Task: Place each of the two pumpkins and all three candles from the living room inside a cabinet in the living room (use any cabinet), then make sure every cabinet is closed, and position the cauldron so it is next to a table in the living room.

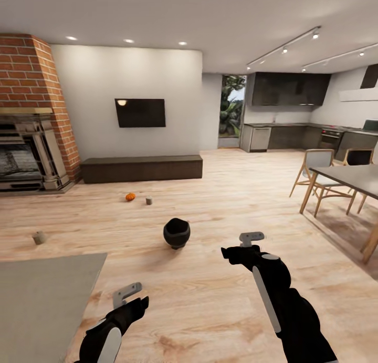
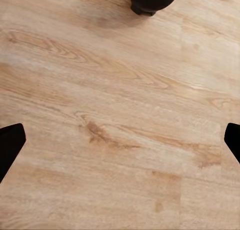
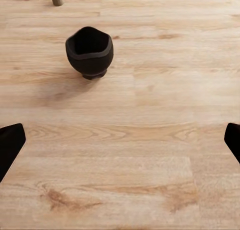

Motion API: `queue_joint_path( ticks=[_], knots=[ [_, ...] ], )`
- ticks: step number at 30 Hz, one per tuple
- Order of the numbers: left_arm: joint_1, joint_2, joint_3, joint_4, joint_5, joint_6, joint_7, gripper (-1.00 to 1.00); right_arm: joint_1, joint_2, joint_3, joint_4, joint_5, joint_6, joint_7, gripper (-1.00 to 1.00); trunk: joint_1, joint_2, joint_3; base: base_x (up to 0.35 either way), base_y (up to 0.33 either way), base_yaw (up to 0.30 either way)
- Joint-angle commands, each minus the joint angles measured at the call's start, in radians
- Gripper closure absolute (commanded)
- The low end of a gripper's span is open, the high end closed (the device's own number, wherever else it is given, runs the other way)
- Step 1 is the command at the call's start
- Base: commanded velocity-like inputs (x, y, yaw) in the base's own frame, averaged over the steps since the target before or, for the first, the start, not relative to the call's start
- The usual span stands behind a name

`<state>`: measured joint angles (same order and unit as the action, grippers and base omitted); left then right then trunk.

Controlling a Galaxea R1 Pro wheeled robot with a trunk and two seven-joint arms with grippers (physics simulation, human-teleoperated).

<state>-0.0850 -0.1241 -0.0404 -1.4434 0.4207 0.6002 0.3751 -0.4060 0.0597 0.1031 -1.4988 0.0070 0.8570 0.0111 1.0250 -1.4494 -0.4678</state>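
wood floor (image 1: 220,205), cauldron (image 1: 176,232) just ahead of right gripper (image 1: 251,239)

Light wood floor (image 1: 236,205) carries the black cauldron (image 1: 176,232) mid-room, a pumpkin (image 1: 130,196) just beside one candle (image 1: 149,200) nearer the cabinet (image 1: 142,168), another candle (image 1: 39,238) near the grey rug's (image 1: 42,300) far edge.

One small bright orange ribbed pumpkin (image 1: 130,196). Two short tan-beige cylindrical candles (image 1: 149,200) (image 1: 39,238). One black round-bellied cauldron (image 1: 176,233). One long, low dark brown wood cabinet (image 1: 142,168). One grey-topped dining table (image 1: 350,178). Two pale wooden chairs (image 1: 318,168).
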Motion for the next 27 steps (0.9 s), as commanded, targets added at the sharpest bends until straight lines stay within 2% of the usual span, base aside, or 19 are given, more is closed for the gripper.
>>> queue_joint_path(
  ticks=[1, 11, 15, 21, 27],
  knots=[
    [-0.001, 0.0, -0.001, 0.0, 0.01, 0.002, 0.01, -1.0, -0.001, 0.0, 0.0, -0.001, 0.001, 0.005, 0.001, -1.0, 0.0, -0.001, -0.001, 0.0, 0.152, 0.3],
    [-0.001, 0.0, 0.0, 0.009, 0.01, 0.003, 0.008, -1.0, -0.001, 0.0, 0.0, -0.001, 0.001, 0.005, 0.001, -1.0, 0.0, -0.001, -0.001, 0.0, 0.248, 0.3],
    [-0.001, 0.0, -0.001, 0.01, 0.011, 0.003, 0.007, -1.0, -0.001, 0.0, -0.001, -0.001, 0.001, 0.005, 0.001, -1.0, 0.0, -0.001, -0.001, 0.0, 0.286, 0.174],
    [-0.001, 0.0, -0.001, 0.011, 0.011, 0.003, 0.007, -1.0, -0.001, 0.0, -0.002, -0.001, 0.001, 0.005, 0.001, -1.0, 0.0, -0.001, -0.001, 0.009, 0.289, 0.021],
    [-0.001, 0.0, -0.001, 0.012, 0.011, 0.002, 0.007, -1.0, -0.001, 0.0, -0.002, -0.004, 0.001, 0.005, 0.001, -1.0, 0.0, -0.001, -0.001, 0.169, 0.243, -0.234]
  ],
)
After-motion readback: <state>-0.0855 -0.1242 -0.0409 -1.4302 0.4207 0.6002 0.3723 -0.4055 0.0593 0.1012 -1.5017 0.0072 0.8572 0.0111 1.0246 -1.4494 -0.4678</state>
